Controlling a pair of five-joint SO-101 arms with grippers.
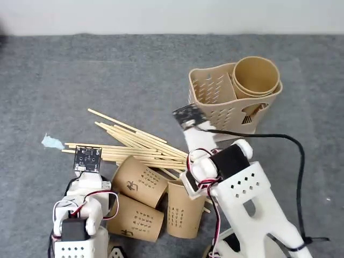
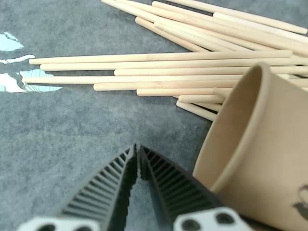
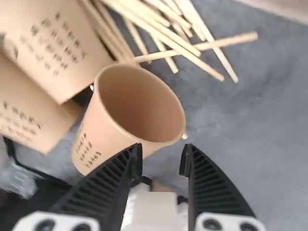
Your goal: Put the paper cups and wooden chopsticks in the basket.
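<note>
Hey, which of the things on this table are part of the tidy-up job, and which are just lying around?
Part of the job:
basket
stacked paper cups in the basket
three paper cups on the table
wooden chopsticks

Just lying about:
light blue scrap

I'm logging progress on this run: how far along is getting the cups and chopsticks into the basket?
Done: stacked paper cups stand in the basket. In hand: nothing. The left hand is shut and empty, and the right hand is open by the rim of one cup. Left: three cups lying on the table, and the pile of chopsticks.
</note>
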